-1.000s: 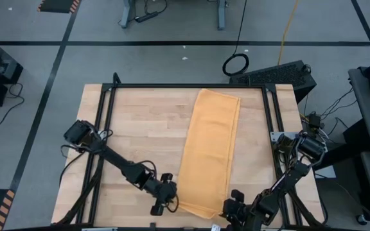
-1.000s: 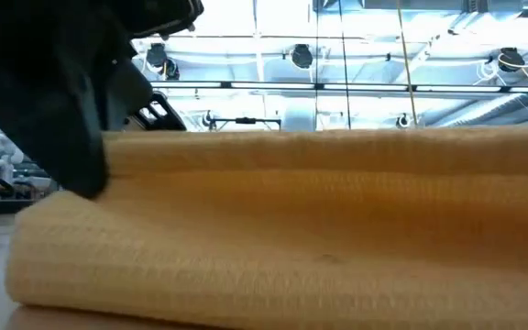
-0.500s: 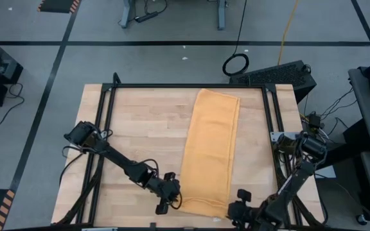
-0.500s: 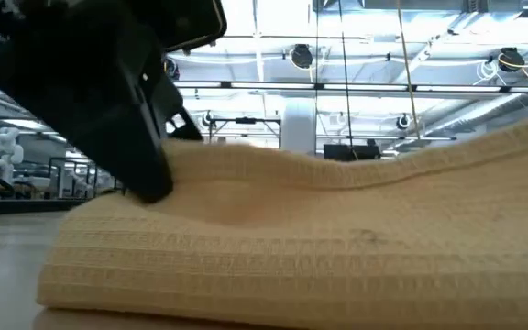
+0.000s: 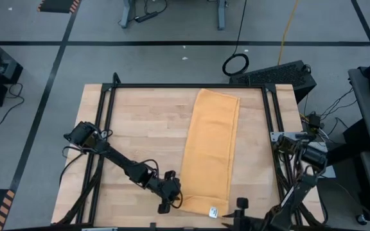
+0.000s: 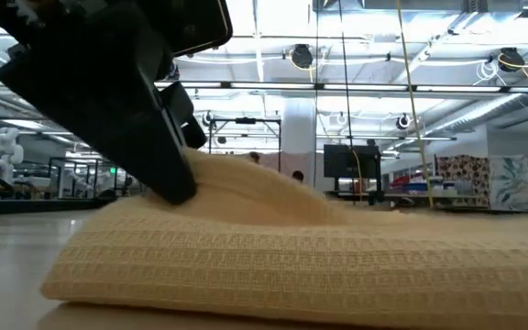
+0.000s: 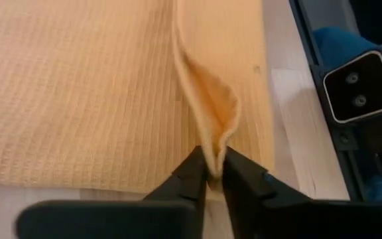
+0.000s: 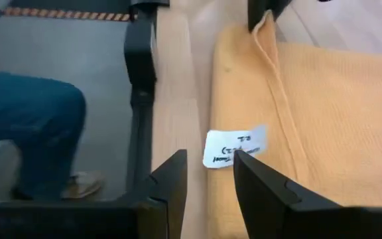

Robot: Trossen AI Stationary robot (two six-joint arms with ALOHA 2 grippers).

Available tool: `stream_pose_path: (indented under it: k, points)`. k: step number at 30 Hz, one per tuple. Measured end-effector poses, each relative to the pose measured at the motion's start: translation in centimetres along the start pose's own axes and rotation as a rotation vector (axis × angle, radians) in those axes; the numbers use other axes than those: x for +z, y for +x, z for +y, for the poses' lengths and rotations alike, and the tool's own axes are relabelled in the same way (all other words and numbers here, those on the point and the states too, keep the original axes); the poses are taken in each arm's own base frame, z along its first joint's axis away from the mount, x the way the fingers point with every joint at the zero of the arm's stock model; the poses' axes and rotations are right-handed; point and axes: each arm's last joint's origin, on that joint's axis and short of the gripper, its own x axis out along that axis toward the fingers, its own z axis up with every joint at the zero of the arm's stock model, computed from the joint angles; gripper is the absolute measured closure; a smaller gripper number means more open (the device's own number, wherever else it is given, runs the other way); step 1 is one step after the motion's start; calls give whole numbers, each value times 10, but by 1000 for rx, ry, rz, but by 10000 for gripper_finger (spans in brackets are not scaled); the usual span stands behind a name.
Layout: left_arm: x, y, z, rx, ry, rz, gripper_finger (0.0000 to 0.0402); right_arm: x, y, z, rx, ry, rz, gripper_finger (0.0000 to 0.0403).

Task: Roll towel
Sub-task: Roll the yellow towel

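One corner released: right end effector (image 8: 207,174) open, withdrawn; left end effector (image 7: 209,174) still pinching towel (image 5: 211,151).

A rectangular tabletop of pale wooden planks (image 5: 143,138), edged by a black metal frame (image 5: 105,122), carries the things. A mustard-yellow waffle-weave cloth towel (image 5: 211,151) lies lengthwise on its right half, a small white label (image 5: 214,210) at its near end.

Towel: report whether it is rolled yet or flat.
Not rolled. The towel lies flat as a long folded strip on the table; the left gripper only pinches up a small ridge at its near edge.
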Motion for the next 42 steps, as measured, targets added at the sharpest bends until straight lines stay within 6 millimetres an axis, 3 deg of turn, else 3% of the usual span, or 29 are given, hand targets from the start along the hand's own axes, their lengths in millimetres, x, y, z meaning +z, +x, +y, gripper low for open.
stream_pose_path:
  k: [6, 11, 14, 18, 24, 27, 31, 37, 42]
  points:
    - [5, -10, -1, 14, -1, -8, 270, -31, 29, 4, -67, -46, 9, 275]
    - [13, -35, -6, 79, 13, -25, 215, -38, 31, 5, -89, -3, -17, 223]
    - [12, -46, -22, 89, 120, -68, 200, -37, 31, 5, -101, -10, -36, 196]
    - [1, -45, -51, 68, 326, -143, 196, -38, 33, 1, -119, 1, -13, 192]
    - [-35, -18, -74, 178, 543, -166, 196, -37, 36, -1, -103, 52, 51, 226]
    - [-41, -9, -77, 244, 586, -210, 196, -37, 39, -2, -85, 87, 116, 253]
    - [-42, 1, -78, 200, 607, -254, 196, -36, 41, -2, -76, 100, 139, 290]
    - [-52, 22, -63, 210, 635, -182, 196, -36, 41, -2, -74, 107, 143, 339]
    - [-53, 27, -56, 225, 647, -164, 196, -36, 41, -2, -76, 133, 148, 373]
